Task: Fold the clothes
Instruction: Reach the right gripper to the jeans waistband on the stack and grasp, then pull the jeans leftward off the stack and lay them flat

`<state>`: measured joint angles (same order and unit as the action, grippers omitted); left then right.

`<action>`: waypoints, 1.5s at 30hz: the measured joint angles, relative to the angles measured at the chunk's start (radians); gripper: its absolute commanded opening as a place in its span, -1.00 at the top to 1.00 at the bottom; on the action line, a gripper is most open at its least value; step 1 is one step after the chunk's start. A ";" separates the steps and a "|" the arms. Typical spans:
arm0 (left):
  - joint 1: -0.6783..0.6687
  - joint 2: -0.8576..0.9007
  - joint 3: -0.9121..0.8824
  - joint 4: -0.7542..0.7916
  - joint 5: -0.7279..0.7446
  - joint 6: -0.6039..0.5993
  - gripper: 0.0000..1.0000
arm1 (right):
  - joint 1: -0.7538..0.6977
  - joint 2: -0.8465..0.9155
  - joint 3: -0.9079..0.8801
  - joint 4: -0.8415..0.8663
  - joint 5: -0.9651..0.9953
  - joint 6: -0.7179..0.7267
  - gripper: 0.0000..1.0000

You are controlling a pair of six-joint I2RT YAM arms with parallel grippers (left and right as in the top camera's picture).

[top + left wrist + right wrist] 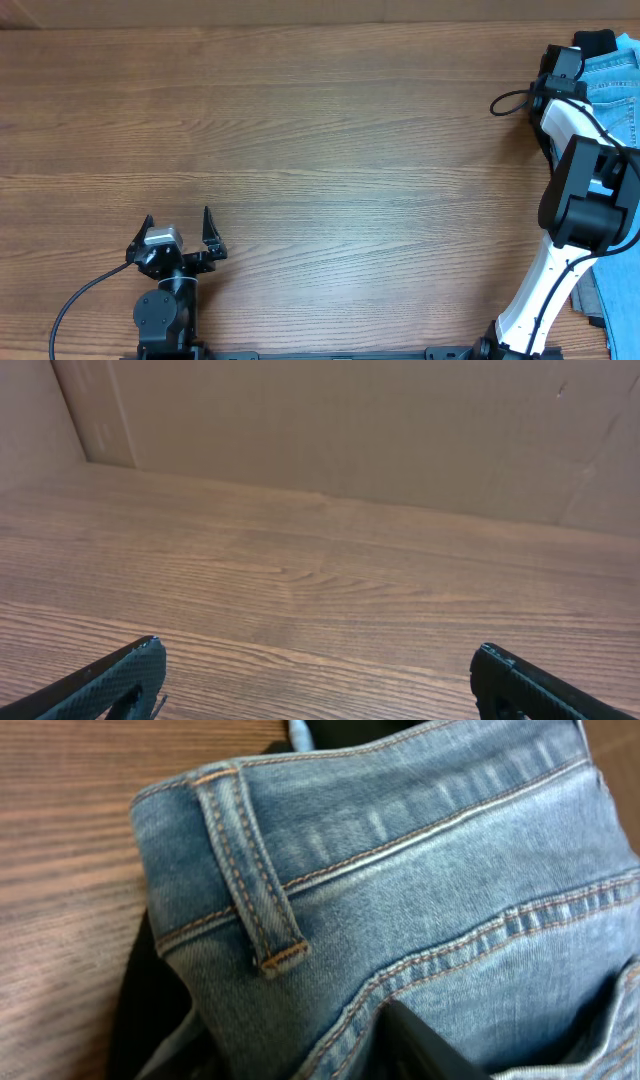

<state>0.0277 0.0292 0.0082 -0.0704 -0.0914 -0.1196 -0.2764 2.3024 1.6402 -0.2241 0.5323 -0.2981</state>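
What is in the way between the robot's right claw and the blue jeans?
Nothing visible is. The right gripper is right at the jeans, at the right edge of the table. In its wrist view the waistband fills the picture, and one dark finger sits against the denim.

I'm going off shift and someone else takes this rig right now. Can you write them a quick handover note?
Left gripper open, empty, near the front left of the table.
Right gripper at the jeans waistband at the right edge; one finger against the denim, grip unclear.
Jeans run off the overhead view; no fold visible.
Left to do: pull them onto the table, flatten, fold.
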 measured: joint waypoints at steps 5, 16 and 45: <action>0.000 0.000 0.000 0.000 0.000 0.000 -1.00 | 0.002 0.002 0.011 -0.013 0.000 0.040 0.63; 0.000 0.000 0.000 0.000 0.000 0.000 -1.00 | 0.023 0.003 0.089 -0.117 0.077 0.129 0.93; 0.000 0.000 0.000 0.000 0.000 0.000 -1.00 | 0.024 -0.386 0.093 -0.280 0.074 0.443 0.93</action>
<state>0.0277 0.0292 0.0082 -0.0704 -0.0914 -0.1196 -0.2520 1.9163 1.7329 -0.5037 0.6060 0.1448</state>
